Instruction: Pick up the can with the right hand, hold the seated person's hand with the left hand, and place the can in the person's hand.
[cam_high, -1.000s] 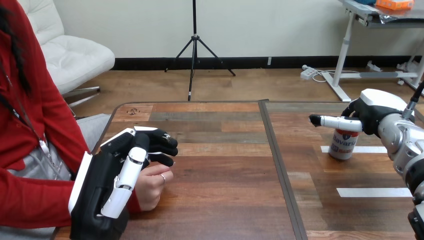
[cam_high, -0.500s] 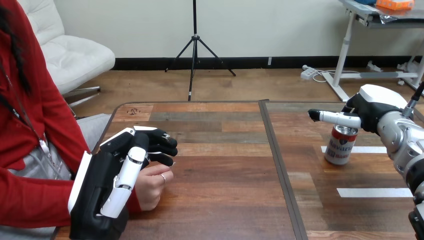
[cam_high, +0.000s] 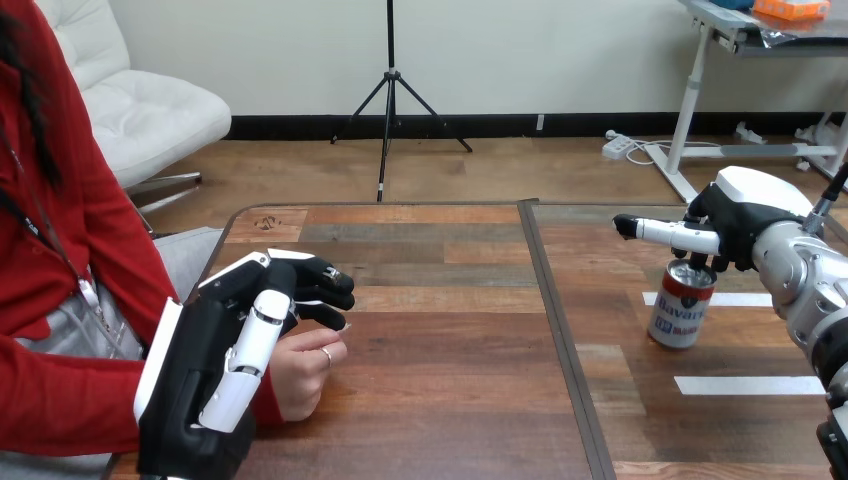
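Note:
My left hand (cam_high: 205, 375) lies at the table's left edge, its fingers (cam_high: 322, 285) curled over the person's hand (cam_high: 300, 370) and its thumb across the near side. The person's hand is a loose fist resting on the table (cam_high: 450, 400). At the right, the red, white and blue can (cam_high: 681, 308) stands upright under my right hand (cam_high: 745, 225). That hand sits just above the can, with its curled fingertips on the can's top rim and one finger (cam_high: 665, 233) sticking straight out to the left.
Two white tape strips (cam_high: 745, 385) lie on the right half of the table, one beside the can and one nearer me. A dark seam (cam_high: 560, 340) runs down the tabletop between its two halves.
The right hand has risen slightly. The can, earlier upright behind the straight finger, now shows lower in the view and still upright below the hand. My left hand and the person's hand have stayed put.

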